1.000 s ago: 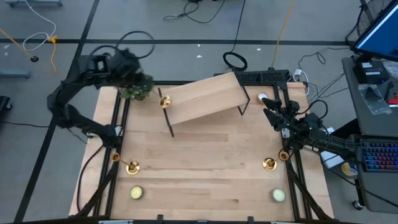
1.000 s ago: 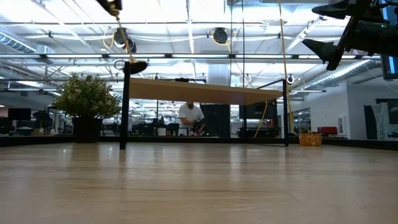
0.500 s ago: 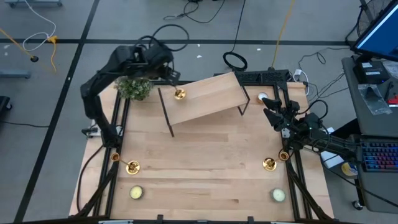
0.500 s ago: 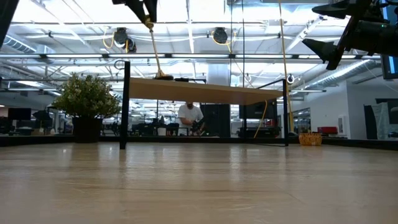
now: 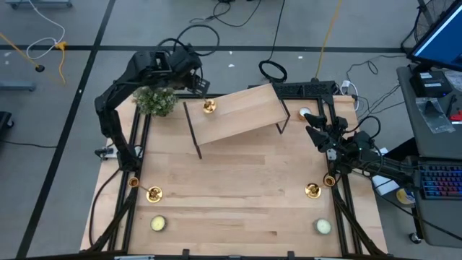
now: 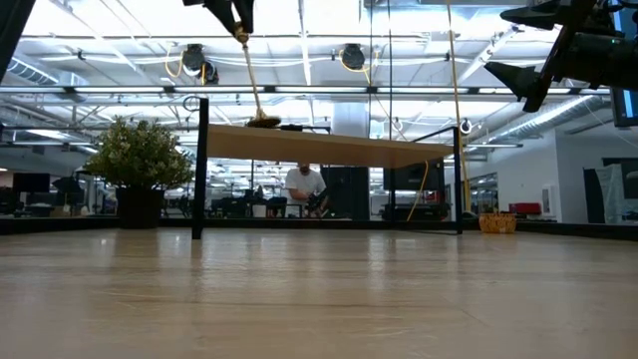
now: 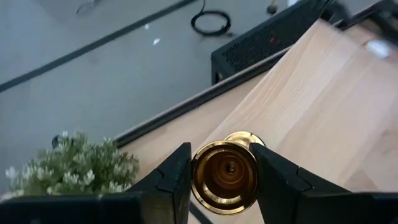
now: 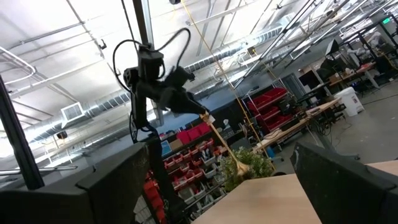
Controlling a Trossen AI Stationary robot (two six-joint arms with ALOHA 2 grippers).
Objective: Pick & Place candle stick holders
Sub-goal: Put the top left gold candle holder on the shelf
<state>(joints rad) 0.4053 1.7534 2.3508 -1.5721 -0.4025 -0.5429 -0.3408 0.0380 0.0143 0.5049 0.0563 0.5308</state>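
Observation:
My left gripper is shut on one gold candle stick holder over the far left part of a raised wooden shelf. In the low view the holder's stem slants down from the gripper to its base, right at the shelf top. Two more candle stick holders stand on their round bases on the table, at the near left and the near right. My right gripper hangs open above the table's right side, holding nothing. My left gripper pinches the holder's small top cup between its two fingers, slanting down from the table's far left. The holder hangs tilted below the fingers, its base toward the shelf. Whether the base touches the shelf, I cannot tell.
A small potted plant stands at the far left corner beside the shelf. Two pale tealight discs lie near the front edge, left and right. Bare wooden table stretches in front of the shelf.
My left gripper has carried the candle stick holder toward the table's right, from beside the shelf's left end to over the shelf top, then nearly stopped. The holder has stayed tilted, and its base now sits lower, at the shelf's surface. The gripper has stayed shut.

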